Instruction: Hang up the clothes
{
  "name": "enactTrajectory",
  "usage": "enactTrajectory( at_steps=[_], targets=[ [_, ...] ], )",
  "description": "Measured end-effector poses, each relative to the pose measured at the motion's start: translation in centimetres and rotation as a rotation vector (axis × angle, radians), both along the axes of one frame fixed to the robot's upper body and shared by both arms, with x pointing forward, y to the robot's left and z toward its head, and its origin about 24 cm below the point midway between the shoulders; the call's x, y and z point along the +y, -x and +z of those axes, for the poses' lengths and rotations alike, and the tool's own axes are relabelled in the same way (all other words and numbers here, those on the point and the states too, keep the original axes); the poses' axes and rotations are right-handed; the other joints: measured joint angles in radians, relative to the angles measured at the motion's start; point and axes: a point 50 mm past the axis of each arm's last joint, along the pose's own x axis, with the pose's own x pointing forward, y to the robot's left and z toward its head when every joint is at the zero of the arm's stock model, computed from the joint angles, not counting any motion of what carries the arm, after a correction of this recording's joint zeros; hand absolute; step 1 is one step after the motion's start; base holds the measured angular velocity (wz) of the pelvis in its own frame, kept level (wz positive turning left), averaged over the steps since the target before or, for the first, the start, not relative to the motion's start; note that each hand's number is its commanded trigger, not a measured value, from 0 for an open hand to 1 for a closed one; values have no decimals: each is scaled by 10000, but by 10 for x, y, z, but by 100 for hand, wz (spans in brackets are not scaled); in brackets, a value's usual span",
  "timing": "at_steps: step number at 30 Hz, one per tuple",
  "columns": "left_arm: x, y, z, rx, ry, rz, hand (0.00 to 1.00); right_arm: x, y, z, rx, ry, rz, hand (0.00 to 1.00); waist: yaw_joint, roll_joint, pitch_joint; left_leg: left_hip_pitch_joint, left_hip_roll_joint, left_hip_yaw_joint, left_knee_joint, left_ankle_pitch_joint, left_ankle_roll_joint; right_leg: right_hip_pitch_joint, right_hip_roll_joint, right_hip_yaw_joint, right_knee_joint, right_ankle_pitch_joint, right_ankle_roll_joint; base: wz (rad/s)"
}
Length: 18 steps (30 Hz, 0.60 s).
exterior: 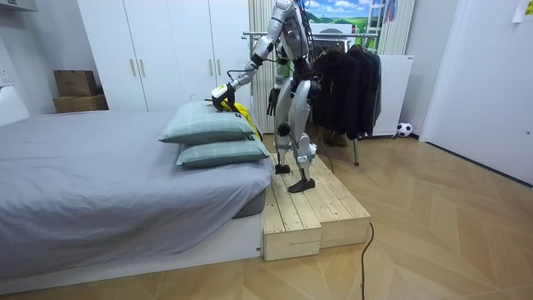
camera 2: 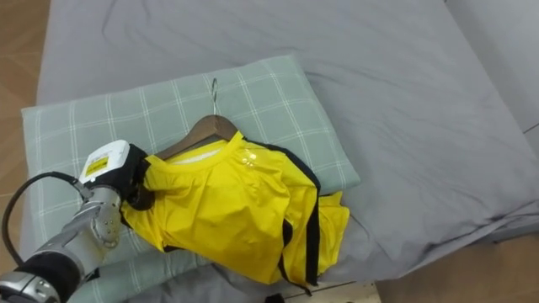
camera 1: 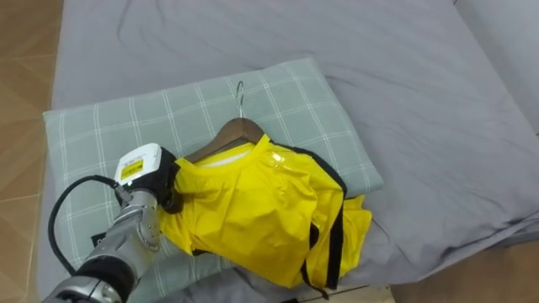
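On the top pillow (camera 1: 118,122) of the bed (camera 1: 404,93) lies a yellow shirt (camera 1: 253,215) on a wooden hanger (camera 1: 239,130). The left hand (camera 1: 162,182) is against the shirt's shoulder, the rest of the cloth spreading away to its right and the hook just beyond it. Whether that hand grips the cloth I cannot tell. The right hand (exterior: 271,102) hangs at the robot's side as it stands on a wooden platform (exterior: 310,208).

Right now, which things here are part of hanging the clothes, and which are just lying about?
Job: shirt, hanger, left hand, rack.
Lying about: pillows, bed, ball, boxes.
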Motion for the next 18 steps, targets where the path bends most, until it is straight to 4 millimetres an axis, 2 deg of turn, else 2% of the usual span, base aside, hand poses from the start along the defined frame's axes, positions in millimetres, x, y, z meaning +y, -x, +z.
enactTrajectory(
  at_steps=[7,12,15,16,17,18],
  targets=[
    [-3,1,-3,55,117,-109,100,-2,5,-2,160,5,-19,0,109,6,-1,561,-18,168,-304,1,0,418,14,81,-132,-31,51,-4],
    [-7,0,1,-406,251,-333,100,-6,9,-3,154,80,-94,0,328,38,-22,637,-11,218,-265,1,1,482,25,85,-150,-32,52,-2],
    [-10,5,-2,-852,414,-548,100,-8,17,-6,235,101,-157,0,463,60,-37,1034,3,212,-349,-14,-20,884,33,36,-171,-101,74,7],
    [-11,8,-5,-1032,530,-654,100,-9,20,-7,258,101,-238,0,547,73,-57,1217,-4,212,-428,-18,-24,1052,26,30,-163,-152,86,0],
    [-13,12,-7,-1182,603,-785,100,-11,25,-9,337,75,-376,0,610,104,-132,1380,-15,200,-517,-17,-24,1167,18,11,-155,-193,98,5],
    [-14,13,-8,-1238,549,-877,100,-12,28,-10,384,53,-476,0,625,114,-161,1445,-16,176,-543,-16,-24,1234,19,-5,-164,-213,105,10]
  ],
)
